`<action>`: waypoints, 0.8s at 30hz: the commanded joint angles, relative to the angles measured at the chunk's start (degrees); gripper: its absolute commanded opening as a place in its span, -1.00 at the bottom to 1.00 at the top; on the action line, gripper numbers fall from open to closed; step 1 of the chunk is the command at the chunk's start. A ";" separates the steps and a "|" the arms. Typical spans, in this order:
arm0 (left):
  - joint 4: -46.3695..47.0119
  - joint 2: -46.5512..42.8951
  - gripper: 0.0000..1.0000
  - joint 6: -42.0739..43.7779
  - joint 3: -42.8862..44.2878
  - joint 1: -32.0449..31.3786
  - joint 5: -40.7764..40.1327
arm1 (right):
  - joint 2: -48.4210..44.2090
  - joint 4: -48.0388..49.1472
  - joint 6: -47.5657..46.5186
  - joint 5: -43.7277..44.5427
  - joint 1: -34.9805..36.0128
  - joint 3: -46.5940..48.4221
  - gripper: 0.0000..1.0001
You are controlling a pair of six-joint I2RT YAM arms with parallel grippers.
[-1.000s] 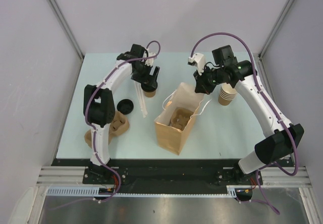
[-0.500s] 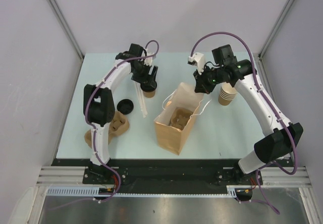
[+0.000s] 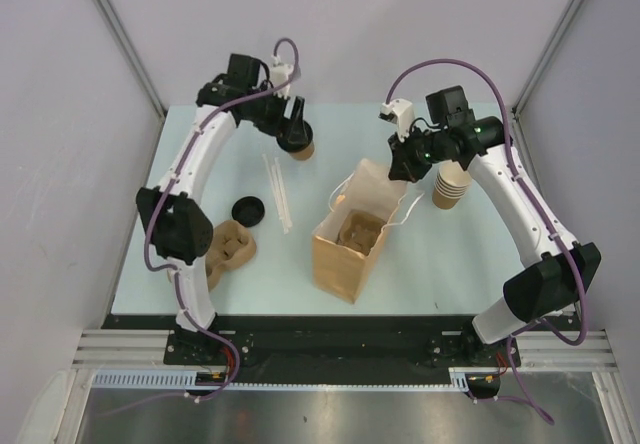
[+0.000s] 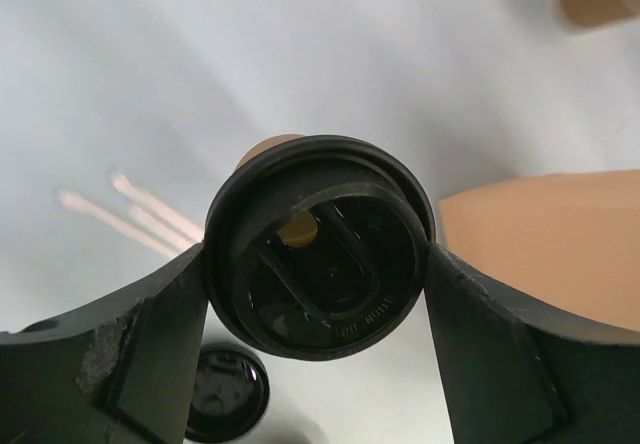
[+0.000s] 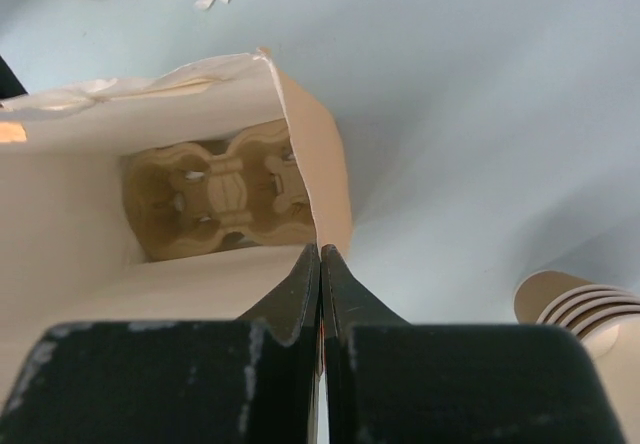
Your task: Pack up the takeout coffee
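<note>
Two grips | left tool (image 4: 318,276): takeout coffee (image 3: 299,146) | right tool (image 5: 320,254): bag (image 5: 327,179) wall, seemingly

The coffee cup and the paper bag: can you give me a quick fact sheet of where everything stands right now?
Coffee: takeout coffee gripped at its black lid by the left gripper, away from the bag
Bag: paper bag upright and open, rim pinched by the right gripper
In bag: cup carrier
On table: spare lid, second carrier, stack of cups, sticks
Packed: not yet
</note>
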 commanded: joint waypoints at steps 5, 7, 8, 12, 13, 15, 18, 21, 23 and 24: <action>2.60 -11.97 -0.20 0.06 13.84 0.90 16.07 | 0.76 3.85 5.81 1.11 -0.96 2.23 -1.00; 4.97 -13.90 -0.20 -2.57 13.67 0.63 20.28 | 0.94 4.03 6.52 1.02 -1.13 1.97 -1.00; 5.50 -14.52 -0.20 -3.28 13.75 0.29 21.87 | 0.85 4.38 7.22 0.94 -1.13 1.79 -1.00; 3.85 -15.93 -0.21 -1.98 15.77 -4.09 26.27 | 1.47 5.17 9.50 1.28 -1.49 1.35 -1.00; 2.88 -16.19 -0.21 -1.27 16.30 -5.16 26.36 | 1.56 5.61 10.20 1.55 -1.57 1.35 -1.00; 1.03 -16.46 -0.22 -0.65 17.00 -8.22 25.84 | 1.73 5.88 11.52 1.99 -1.57 1.35 -1.00; -3.87 -16.20 -0.21 2.41 17.80 -12.62 25.23 | 2.52 5.96 12.05 1.82 -1.75 2.05 -1.00; -9.07 -16.37 -0.24 7.59 16.66 -17.62 22.16 | 3.40 6.05 12.67 1.64 -2.01 3.11 -1.00; -10.49 -16.37 -0.28 9.80 14.64 -19.66 18.90 | 4.19 6.14 13.29 1.29 -2.10 3.81 -1.00; -10.49 -16.37 -0.29 10.16 14.29 -21.06 17.76 | 4.45 6.05 13.37 1.11 -2.01 3.99 -1.00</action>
